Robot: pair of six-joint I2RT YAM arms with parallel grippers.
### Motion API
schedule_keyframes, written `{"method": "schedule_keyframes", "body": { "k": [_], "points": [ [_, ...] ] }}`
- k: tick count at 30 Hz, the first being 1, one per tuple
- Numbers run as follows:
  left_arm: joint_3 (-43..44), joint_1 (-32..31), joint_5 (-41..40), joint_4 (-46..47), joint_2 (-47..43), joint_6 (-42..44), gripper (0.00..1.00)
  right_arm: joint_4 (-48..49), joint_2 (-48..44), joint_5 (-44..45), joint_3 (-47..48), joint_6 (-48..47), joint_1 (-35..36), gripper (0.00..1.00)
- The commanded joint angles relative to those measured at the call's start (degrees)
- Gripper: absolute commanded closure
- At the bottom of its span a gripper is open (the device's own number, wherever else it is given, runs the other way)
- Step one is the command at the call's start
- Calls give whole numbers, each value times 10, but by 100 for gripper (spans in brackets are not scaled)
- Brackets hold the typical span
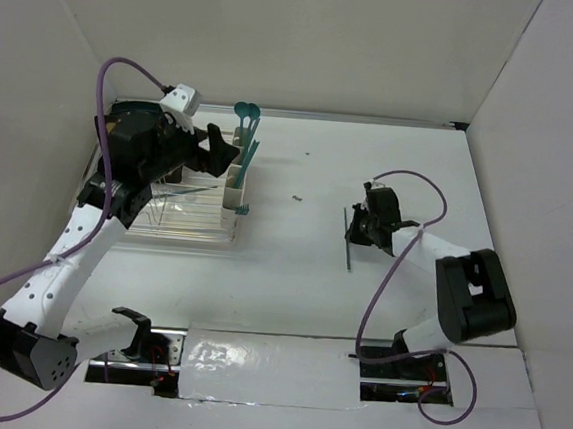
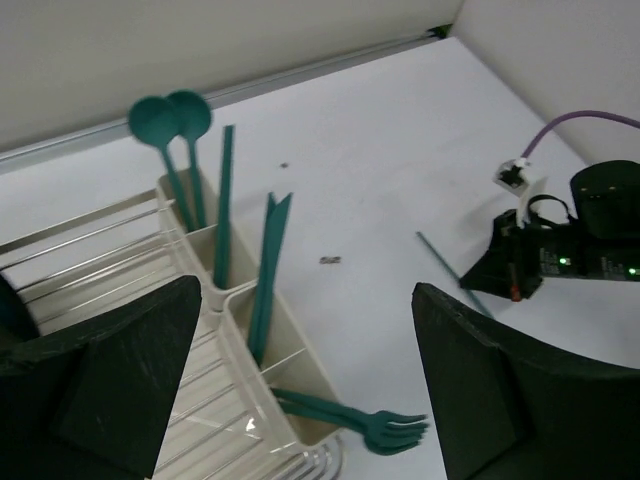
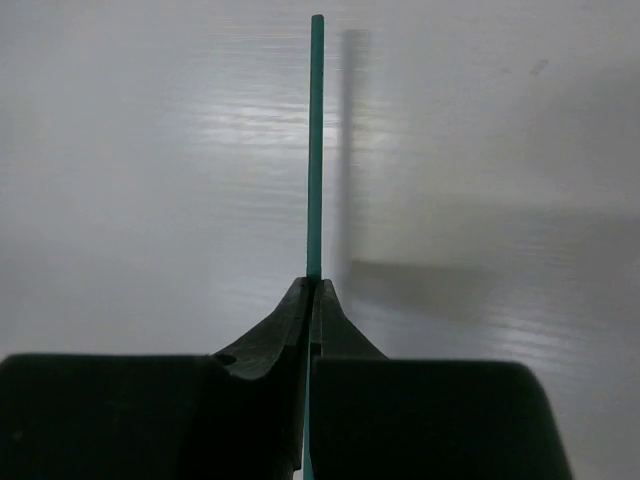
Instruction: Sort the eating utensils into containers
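Over the bench, right tool clamped a thin teal utensil; left tool hung spread wide by the cups.

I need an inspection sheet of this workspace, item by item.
surface: white table, tape strip at near edge.
job's things: two spoons, three upright utensils and forks sit in cream containers; one teal utensil is gripped.
clutter: clear dish rack; small dark specks.
grippers: left gripper open near the containers; right gripper shut on the teal utensil.
cables: purple cables loop from both arms.
surroundings: white walls.
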Motion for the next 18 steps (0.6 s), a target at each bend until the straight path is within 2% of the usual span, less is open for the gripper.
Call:
{"method": "schedule_keyframes", "body": {
  "k": [1,3,5,7,13,18],
  "points": [
    [92,-15,70,-46,31,-40,1,21,-96,-118,-4,0,-8,100],
    [148,-51,81,-70,56,-53,1,42,-151,-181,-4,1,-12,100],
    [176,-58,106,-83,93,-63,2,61,-183,-226,-4,-7,-11,100],
    [186,-92,111,-76,127,-85,2,73,-217,-258,9,2,-12,100],
    [191,-149,97,-44,203,-152,2,65,-252,-302,44,23,-10,100],
    [204,-188,46,-32,238,-181,2,85,-280,-330,55,48,-9,100]
  ]
}}
